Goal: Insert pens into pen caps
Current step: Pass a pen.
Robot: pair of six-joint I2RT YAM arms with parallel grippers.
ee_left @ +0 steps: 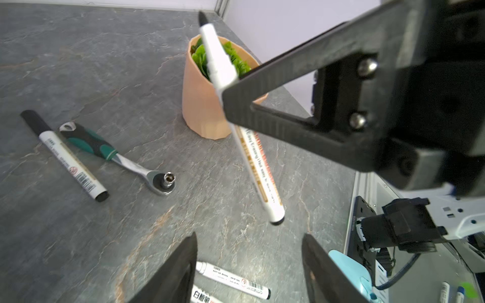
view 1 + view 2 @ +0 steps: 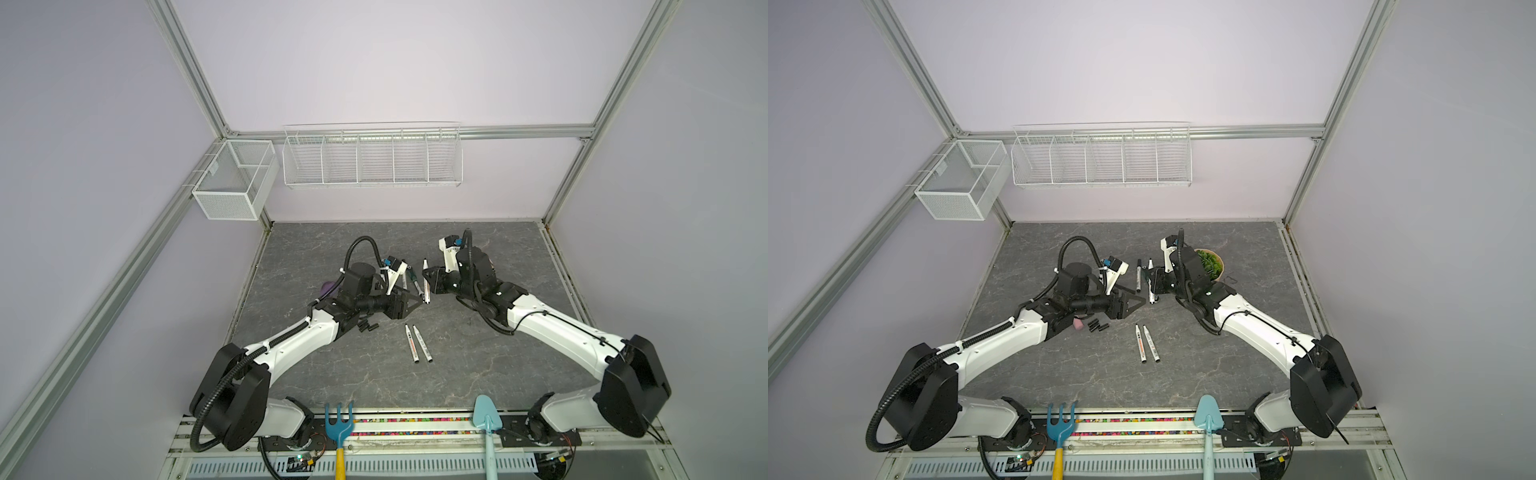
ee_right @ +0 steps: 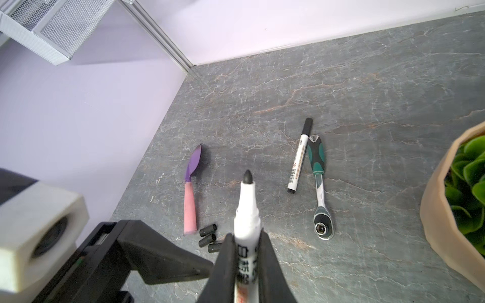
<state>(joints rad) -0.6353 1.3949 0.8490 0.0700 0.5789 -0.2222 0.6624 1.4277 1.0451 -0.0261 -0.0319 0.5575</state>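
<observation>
Pens: we count four slim white-barrelled marker pens with black ends. There is one held pen [image 3: 246, 210] in the air, one capped pen [image 3: 298, 160] lying flat, and two uncapped pens [image 2: 411, 344] side by side on the grey marbled tabletop [image 2: 478, 365], nearer the arm bases.
Caps: we count three small black plastic cylinder pen caps [image 3: 208, 228] loose in a tight cluster; a fourth sits on the capped pen.
Right gripper [image 3: 246, 234]: we see it clamped on the held pen's barrel. The bare black tip sticks out beyond the fingers, and the pen is off the table.
Left gripper [image 1: 249, 240]: we see its jaws apart with nothing between them. It touches nothing and sits near the held pen's rear end.
Neighbours: a green-handled metal ratchet wrench [image 3: 317, 168] lies just beside the capped pen. A purple-and-pink spoon [image 3: 191, 189] lies next to the caps. A tan pot of green leaves [image 1: 202, 105] stands behind the right arm.
Obstruction: in the top left view the left arm's wrist partly covers the cap cluster.
Front edge: one blue toy rake [image 2: 338, 419] and one pale blue toy shovel [image 2: 486, 415].
</observation>
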